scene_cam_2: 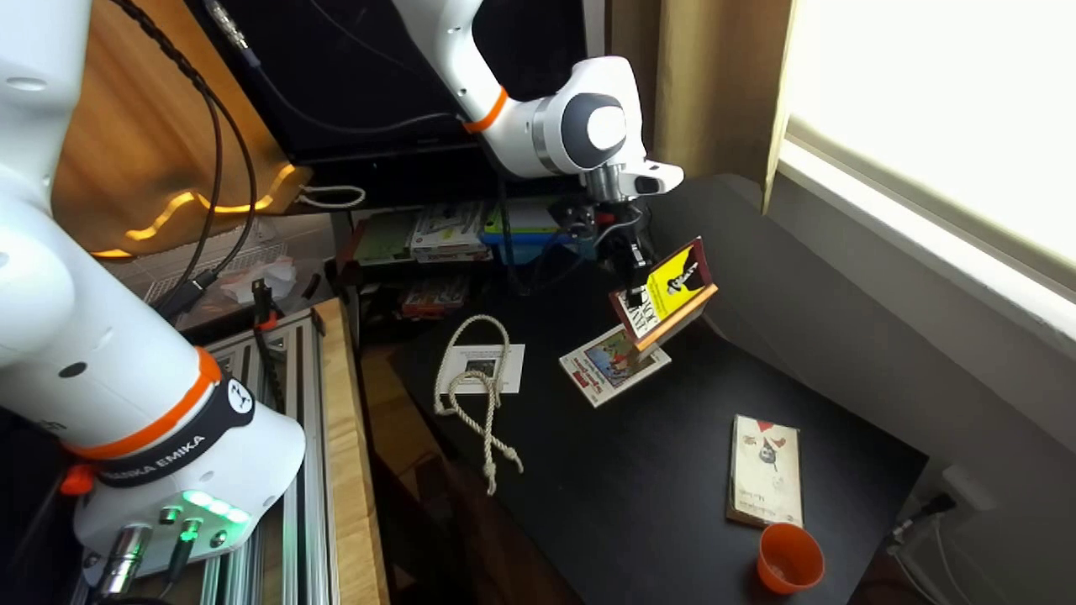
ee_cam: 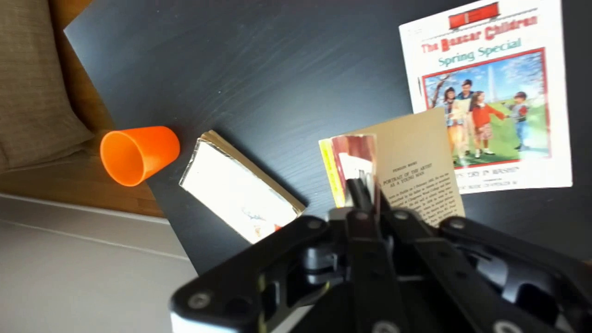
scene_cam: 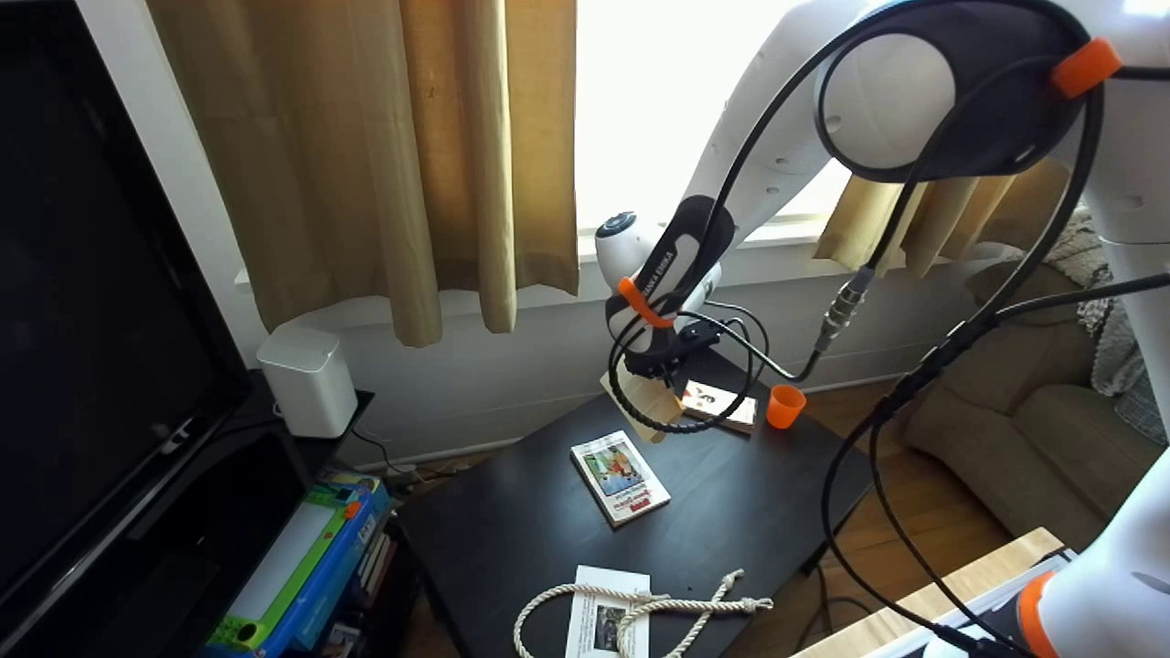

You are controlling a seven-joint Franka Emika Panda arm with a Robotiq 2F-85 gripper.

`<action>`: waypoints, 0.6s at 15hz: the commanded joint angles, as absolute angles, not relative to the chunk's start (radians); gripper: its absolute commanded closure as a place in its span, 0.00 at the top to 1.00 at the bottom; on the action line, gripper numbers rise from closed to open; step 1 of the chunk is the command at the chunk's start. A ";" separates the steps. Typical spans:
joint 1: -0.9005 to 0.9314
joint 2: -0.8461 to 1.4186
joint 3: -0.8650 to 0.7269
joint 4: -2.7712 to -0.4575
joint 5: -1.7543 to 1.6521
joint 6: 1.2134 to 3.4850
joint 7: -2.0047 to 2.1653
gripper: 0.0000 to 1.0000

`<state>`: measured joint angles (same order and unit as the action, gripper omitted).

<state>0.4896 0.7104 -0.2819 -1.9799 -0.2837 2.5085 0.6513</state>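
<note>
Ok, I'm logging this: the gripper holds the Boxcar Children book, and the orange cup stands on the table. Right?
Wrong book: an exterior view shows the gripper holding the yellow-covered book; the Boxcar Children book lies on the table.

Gripper tight on a paperback; orange cup just beside a white-covered book.

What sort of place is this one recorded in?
Most likely a living room in someone's home. A cushioned sofa stands in the background, a large flat-screen television takes up one side, and tan curtains hang at the wall.
</note>
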 commanded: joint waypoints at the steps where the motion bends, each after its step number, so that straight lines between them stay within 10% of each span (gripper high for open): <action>1: 0.433 0.644 -0.185 -2.045 -0.240 2.529 0.673 0.00; 9: 0.274 0.653 0.012 -2.101 0.002 2.584 0.567 0.00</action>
<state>0.3442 0.6613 -0.0552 -2.0553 -0.0842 2.5345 0.6339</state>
